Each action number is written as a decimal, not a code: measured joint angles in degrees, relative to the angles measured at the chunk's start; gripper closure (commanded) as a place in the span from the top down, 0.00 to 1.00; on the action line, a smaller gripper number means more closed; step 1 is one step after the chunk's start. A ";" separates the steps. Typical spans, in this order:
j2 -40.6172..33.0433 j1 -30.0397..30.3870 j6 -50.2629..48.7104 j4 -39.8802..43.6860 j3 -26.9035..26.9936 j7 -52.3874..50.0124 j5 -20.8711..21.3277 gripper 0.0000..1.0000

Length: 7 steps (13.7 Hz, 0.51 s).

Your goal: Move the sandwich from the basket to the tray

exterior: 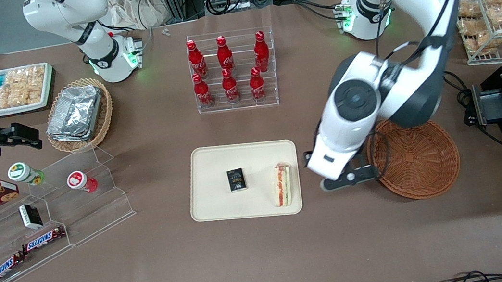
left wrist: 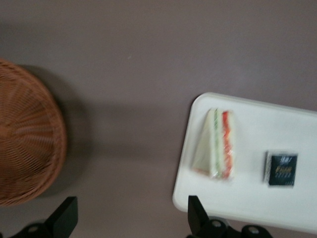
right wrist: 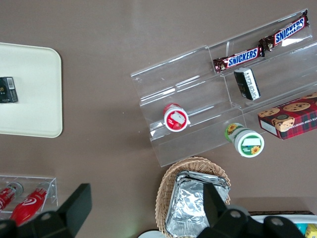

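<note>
Six cola bottles (exterior: 227, 69), two Snickers bars (exterior: 44, 239) (one sandwich (exterior: 283, 184))

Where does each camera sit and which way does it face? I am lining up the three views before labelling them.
Front view: high above the table's front edge, looking down on tray, basket, both arms.
Left wrist view: on the working arm, looking down past the open gripper at sandwich.
Right wrist view: on the parked arm, looking down on an acrylic stand, its fingers showing.
Shared: the tray and the black packet appear in all three.

Sandwich (exterior: 284, 184) (white wedge, red-green filling) flat on cream tray (exterior: 215, 165); reddish-brown wicker basket (exterior: 421, 162) beside tray.
</note>
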 measured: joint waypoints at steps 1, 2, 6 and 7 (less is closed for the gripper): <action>-3.61 2.47 -1.44 -2.40 -0.12 3.23 -2.20 1.00; -6.91 5.02 -3.62 -4.18 -0.17 6.93 -3.86 1.00; -13.41 11.57 -6.94 -6.89 -0.18 14.86 -5.65 1.00; -13.70 12.24 -6.94 -7.00 -0.20 14.97 -5.73 1.00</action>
